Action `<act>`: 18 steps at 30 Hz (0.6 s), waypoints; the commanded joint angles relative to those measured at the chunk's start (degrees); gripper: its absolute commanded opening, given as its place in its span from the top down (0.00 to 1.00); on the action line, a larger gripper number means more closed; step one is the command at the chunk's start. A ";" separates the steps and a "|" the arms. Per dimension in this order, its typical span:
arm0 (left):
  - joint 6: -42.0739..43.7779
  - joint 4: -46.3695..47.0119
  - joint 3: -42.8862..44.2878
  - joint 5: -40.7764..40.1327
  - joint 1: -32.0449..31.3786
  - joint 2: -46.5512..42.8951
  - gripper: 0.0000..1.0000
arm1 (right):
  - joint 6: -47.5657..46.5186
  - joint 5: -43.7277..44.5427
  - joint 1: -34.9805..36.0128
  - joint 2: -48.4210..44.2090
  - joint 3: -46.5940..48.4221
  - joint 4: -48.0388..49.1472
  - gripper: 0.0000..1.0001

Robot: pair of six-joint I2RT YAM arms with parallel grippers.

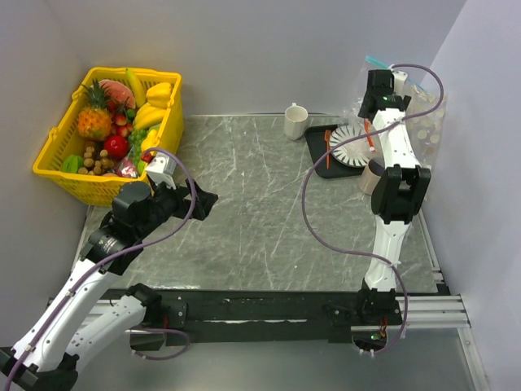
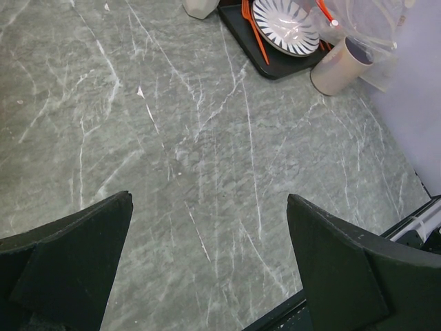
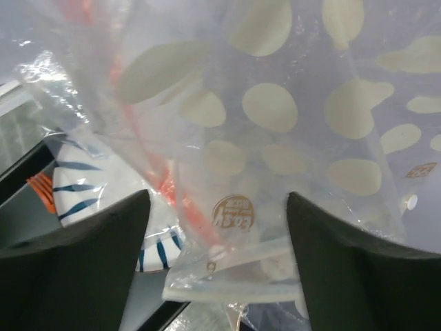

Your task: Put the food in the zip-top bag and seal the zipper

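The pineapple (image 1: 94, 114), strawberries (image 1: 122, 122) and red apple (image 1: 116, 147) lie in a yellow basket (image 1: 61, 175) at the far left. The dotted zip-top bag (image 1: 430, 134) hangs among other bags in the far right corner. In the right wrist view the dotted bag (image 3: 275, 110) fills the frame, and its pale zipper strip (image 3: 227, 289) lies between my open right gripper's (image 3: 217, 196) fingers, which do not pinch it. My right gripper (image 1: 389, 81) is raised there. My left gripper (image 1: 203, 204) is open and empty over bare table (image 2: 210, 207).
Bananas (image 1: 151, 114) and other toys share the basket. A white mug (image 1: 295, 120), a black tray (image 1: 319, 159) with a striped plate (image 1: 354, 145) and orange fork (image 1: 328, 137), and a beige cup (image 1: 370, 175) stand at the back right. A bag's orange strip (image 3: 158, 172) hangs beside the dotted bag.
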 commanded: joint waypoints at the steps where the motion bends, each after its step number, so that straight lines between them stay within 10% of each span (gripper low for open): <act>1: -0.11 0.94 2.74 0.05 0.14 -0.17 0.01 | 1.01 1.37 -0.24 -2.06 -4.32 2.14 0.29; 3: -0.38 0.77 2.65 0.05 0.14 -0.34 0.01 | 1.63 0.05 -0.33 -3.73 -7.57 3.37 0.38; 7: -0.73 0.33 1.95 -0.12 0.14 -1.31 0.01 | 2.51 -0.92 -0.33 -6.45 -10.84 3.20 0.99; 18: -1.34 -0.47 2.04 0.58 0.14 -1.93 0.01 | 2.34 -4.34 1.69 -23.50 -14.28 2.68 1.00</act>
